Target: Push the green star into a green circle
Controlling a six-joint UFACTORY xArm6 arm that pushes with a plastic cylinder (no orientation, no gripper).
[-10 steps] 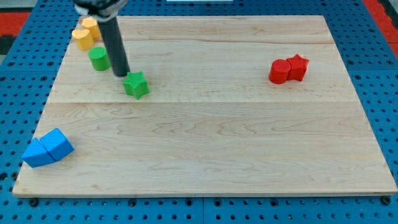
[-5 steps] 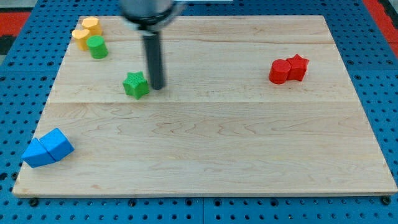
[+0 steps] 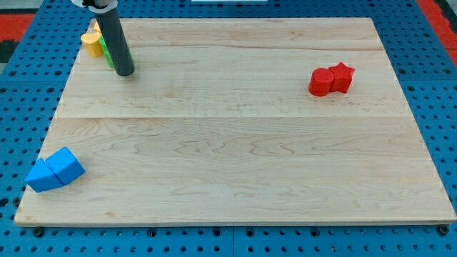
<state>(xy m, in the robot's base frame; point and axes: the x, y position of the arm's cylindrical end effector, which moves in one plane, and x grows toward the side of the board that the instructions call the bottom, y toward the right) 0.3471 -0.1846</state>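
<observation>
Where my tip (image 3: 124, 73) touches down is the upper left of the wooden board (image 3: 250, 150), a little below and right of the corner cluster; rod leans up out of the top edge of the frame; it is a bare rod, nothing clamped or carried on it. Green block (image 3: 106, 54) shows only as a thin sliver pressed against the rod's left side, above and left of the tip, and a little on the rod's right side; rest is hidden behind the rod, so cannot tell whether that sliver is the star, the circle, or both together; cannot tell if tip touches it. Yellow block (image 3: 91, 40) sits just up-left of the green, touching it or nearly so, clear of the rod. Red cylinder (image 3: 320, 82) and red star-like block (image 3: 343, 76) touch each other at right, well apart from the tip. Two blue blocks, blue wedge (image 3: 43, 177) and blue cube (image 3: 66, 164), touch at lower left near the board edge.
</observation>
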